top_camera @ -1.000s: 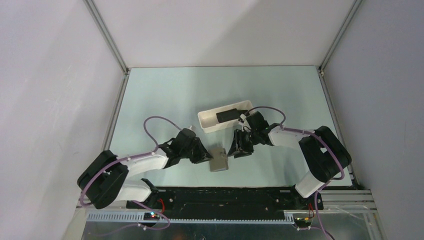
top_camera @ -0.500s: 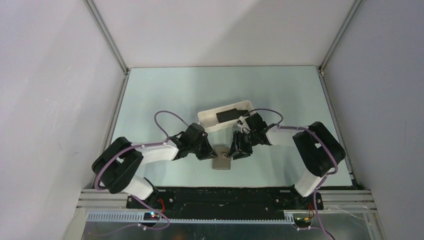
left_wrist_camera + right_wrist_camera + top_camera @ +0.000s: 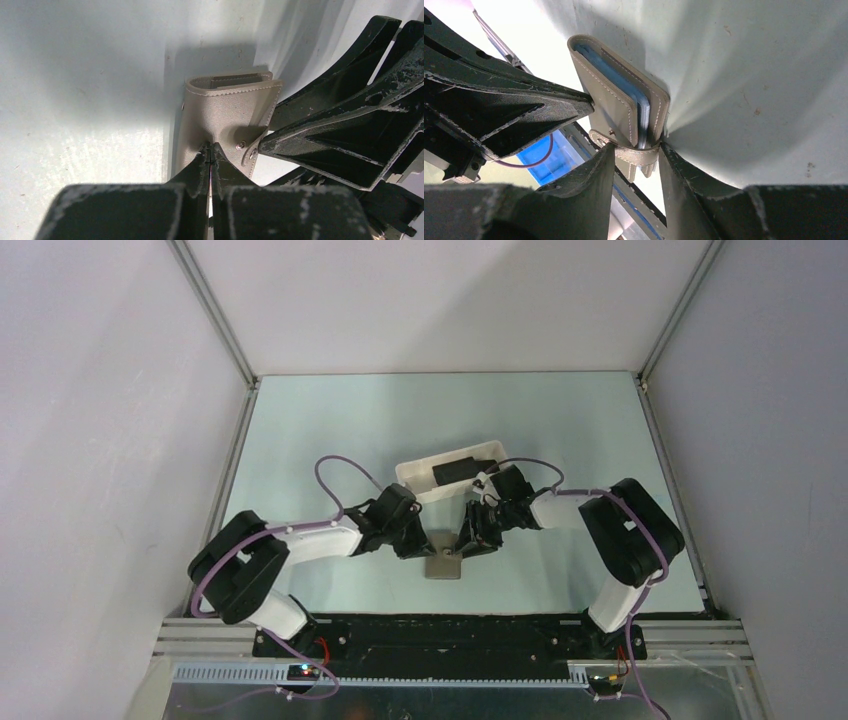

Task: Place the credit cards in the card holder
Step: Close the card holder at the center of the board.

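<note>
Two grippers: both at card holder (image 3: 441,565), centre of table (image 3: 340,430), close to near edge.
Card holder: grey-brown, folded; blue inside showing betw. covers in right wrist view; strap tab w/ snaps at one end.
Left gripper (image 3: 210,150): jaws pressed together, tips touching card holder face beside snap; can't tell if any material pinched.
Right gripper (image 3: 634,160): clamped on card holder across its thickness at strap end, one finger per side.
Credit cards (image 3: 455,470): at least two, black, lying in white tray (image 3: 428,492), just beyond grippers toward far edge.
</note>
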`<act>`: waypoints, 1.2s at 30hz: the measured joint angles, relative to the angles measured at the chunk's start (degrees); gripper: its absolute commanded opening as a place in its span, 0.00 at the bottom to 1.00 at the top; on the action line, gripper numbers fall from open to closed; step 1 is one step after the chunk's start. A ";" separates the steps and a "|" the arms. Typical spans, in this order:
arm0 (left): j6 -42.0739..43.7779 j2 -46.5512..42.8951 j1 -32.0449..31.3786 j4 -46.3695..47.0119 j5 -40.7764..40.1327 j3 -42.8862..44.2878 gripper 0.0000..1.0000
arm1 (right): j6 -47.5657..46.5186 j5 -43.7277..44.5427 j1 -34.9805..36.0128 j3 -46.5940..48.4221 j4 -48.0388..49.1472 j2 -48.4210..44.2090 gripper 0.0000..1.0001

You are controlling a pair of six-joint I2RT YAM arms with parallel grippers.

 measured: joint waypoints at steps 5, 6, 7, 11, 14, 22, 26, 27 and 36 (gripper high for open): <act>0.98 0.72 -0.31 -0.61 0.09 0.94 0.00 | -0.02 -0.22 0.00 0.00 0.17 0.33 0.40; 1.01 0.83 -0.35 -0.61 0.15 1.03 0.00 | -0.02 -0.22 0.00 0.00 0.20 0.37 0.40; 1.05 0.96 -0.37 -0.55 0.24 1.11 0.00 | -0.04 -0.20 0.00 0.00 0.20 0.42 0.40; 1.42 1.22 -0.42 -0.04 0.76 1.16 0.00 | -0.04 -0.20 0.00 0.02 0.20 0.52 0.40; 1.40 1.22 -0.44 0.37 1.09 1.14 0.00 | -0.11 -0.09 0.07 0.09 0.15 0.59 0.40; 0.50 -0.33 -1.09 4.68 2.16 -1.03 0.07 | -0.20 0.98 2.36 0.81 0.61 1.07 0.39; 0.20 -2.75 -1.09 5.01 2.12 -2.60 0.21 | -0.17 1.51 2.82 0.98 0.61 1.07 0.39; 0.00 -3.06 -1.09 4.94 2.05 -2.73 0.23 | -0.17 1.53 2.84 0.98 0.59 1.07 0.39; 0.50 -6.75 -1.05 0.00 -1.29 -2.75 0.34 | -0.13 1.73 2.91 1.07 0.42 1.09 0.39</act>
